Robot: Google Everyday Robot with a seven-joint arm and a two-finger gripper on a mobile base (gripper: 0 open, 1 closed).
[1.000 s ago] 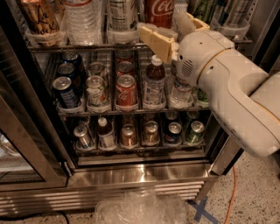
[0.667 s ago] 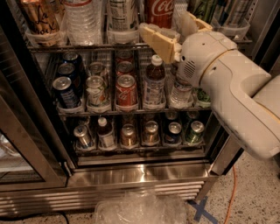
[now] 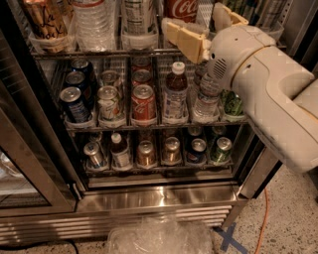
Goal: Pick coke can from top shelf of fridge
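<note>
Although only its lower part shows at the upper edge, the coke can [image 3: 181,9] is clearly red, with white "Coca-Cola" script. It stands in a clear tray on the top shelf [image 3: 99,51] of the fridge [image 3: 149,198], right of a labelled bottle [image 3: 139,15] whose print I cannot read. The gripper [image 3: 195,21] hangs just before the can, spread wide and grasping nothing.

Shop or break-room corner: steel-framed commercial fridge [image 3: 149,196], wire shelves [image 3: 149,125] packed with cans [image 3: 143,103] and bottles [image 3: 175,94], speckled floor [image 3: 288,218]; the gripper [image 3: 198,25] hangs spread at the top shelf [image 3: 99,52].
</note>
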